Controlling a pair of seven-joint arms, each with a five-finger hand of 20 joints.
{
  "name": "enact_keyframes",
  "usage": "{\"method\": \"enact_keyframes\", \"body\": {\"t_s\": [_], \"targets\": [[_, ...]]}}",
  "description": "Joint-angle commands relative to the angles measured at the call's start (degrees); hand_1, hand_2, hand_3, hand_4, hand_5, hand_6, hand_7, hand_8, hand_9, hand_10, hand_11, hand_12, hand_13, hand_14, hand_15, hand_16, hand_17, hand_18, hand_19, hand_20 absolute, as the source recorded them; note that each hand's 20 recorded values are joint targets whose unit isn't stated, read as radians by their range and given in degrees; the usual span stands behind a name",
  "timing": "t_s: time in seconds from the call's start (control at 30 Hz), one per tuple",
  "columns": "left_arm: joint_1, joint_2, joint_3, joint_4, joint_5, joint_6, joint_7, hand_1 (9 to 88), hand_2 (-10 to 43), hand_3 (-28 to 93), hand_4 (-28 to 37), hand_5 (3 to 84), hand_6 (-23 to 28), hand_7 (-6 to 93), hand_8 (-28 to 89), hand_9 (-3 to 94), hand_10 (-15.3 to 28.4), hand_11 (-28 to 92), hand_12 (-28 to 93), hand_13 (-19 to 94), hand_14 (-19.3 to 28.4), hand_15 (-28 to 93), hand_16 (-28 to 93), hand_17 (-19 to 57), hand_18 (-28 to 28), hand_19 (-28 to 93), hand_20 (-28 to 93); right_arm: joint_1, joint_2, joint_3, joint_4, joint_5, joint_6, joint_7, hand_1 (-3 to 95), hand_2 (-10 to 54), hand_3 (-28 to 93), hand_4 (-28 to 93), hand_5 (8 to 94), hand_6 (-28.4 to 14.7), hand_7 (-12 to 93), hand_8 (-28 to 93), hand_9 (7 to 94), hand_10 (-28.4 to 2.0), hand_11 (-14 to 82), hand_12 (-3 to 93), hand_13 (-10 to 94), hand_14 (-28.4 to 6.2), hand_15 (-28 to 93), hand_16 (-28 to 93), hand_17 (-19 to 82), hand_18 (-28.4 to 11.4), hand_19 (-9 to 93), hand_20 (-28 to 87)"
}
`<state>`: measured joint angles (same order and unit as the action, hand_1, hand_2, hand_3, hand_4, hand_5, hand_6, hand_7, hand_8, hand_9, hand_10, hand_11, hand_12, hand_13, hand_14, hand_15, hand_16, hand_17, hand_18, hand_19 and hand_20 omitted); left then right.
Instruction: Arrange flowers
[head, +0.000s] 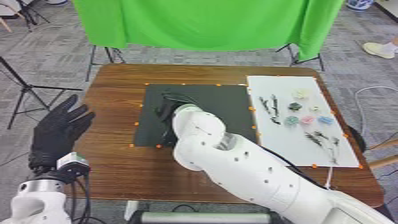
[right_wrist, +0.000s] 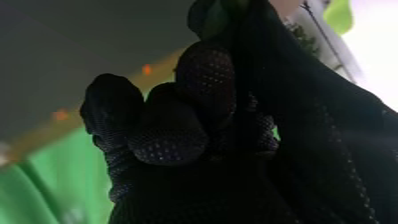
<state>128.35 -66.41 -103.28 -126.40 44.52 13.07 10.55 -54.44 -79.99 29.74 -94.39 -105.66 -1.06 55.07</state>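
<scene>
Nearest me, my left hand (head: 58, 135) hangs off the left side of the brown table (head: 111, 165), palm empty, fingers spread apart. My right arm crosses the wood, its hand (head: 176, 99) over the black mat (head: 218, 97). There my fingers (right_wrist: 169, 145) curl in, and between a fingertip and the thumb I pinch a dim bit of green — I cannot tell which plant it belongs to. To the right, on the white board (head: 275, 145), lie the leafy sprigs (head: 318, 140); past them sit a teal bloom (head: 291, 120), a pink one (head: 306, 119) and a blue one (head: 326, 120) — side by side. Dark twigs (head: 274, 110) lie left of these. Farther up are a dark green rosette (head: 295, 106) and a cream bloom (head: 300, 93). Beyond the table hangs a green cloth (head: 204, 25).
</scene>
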Motion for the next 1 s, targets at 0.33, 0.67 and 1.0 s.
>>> {"method": "enact_keyframes", "body": {"t_s": [0.33, 0.67, 1.0], "targets": [[-2.81, 1.99, 0.82, -0.68, 0.98, -1.71, -1.47, 23.5, 4.3, 81, -21.5, 36.8, 9.2, 13.8, -10, 34.5, 19.2, 25, 10, 25, 26.0, 47, -8, -10.9, 23.1, 54, -1, 0.14, -2.26, -3.77, 4.42, -2.09, 3.21, 4.20, 45.6, -9.5, 90, -23, 81.7, -5.4, 40, 20, 79.9, -13.9, 61.9, 31.2, 82, -10.0, 86, 18, 49, -27.1, 93, 63], [-3.67, 1.65, 1.05, -0.78, 1.83, -1.90, -3.15, 23.6, 4.3, 81, -21.5, 36.9, 9.2, 13.7, -10, 34.4, 19.2, 25, 10, 25, 26.0, 46, -8, -10.9, 23.1, 54, -1, -1.40, -3.28, -2.21, 5.68, -0.57, 4.31, 6.34, 47.2, -9.5, 81, -28, 80.4, -4.7, 38, 13, 79.0, -14.4, 61.2, 29.5, 81, -9.9, 83, 18, 48, -26.9, 93, 60], [-4.47, 1.72, 1.64, -0.52, 1.91, -1.89, -3.53, 23.7, 4.3, 81, -21.4, 36.9, 9.2, 13.6, -10, 34.4, 19.3, 25, 10, 25, 26.0, 46, -8, -10.9, 23.1, 54, -1, -3.11, -4.53, 0.33, 6.04, 0.93, 2.59, 6.71, 45.5, -9.5, 80, -28, 79.7, -5.0, 38, 12, 78.3, -14.7, 62.2, 27.3, 81, -9.6, 83, 17, 48, -26.6, 93, 59]]}}
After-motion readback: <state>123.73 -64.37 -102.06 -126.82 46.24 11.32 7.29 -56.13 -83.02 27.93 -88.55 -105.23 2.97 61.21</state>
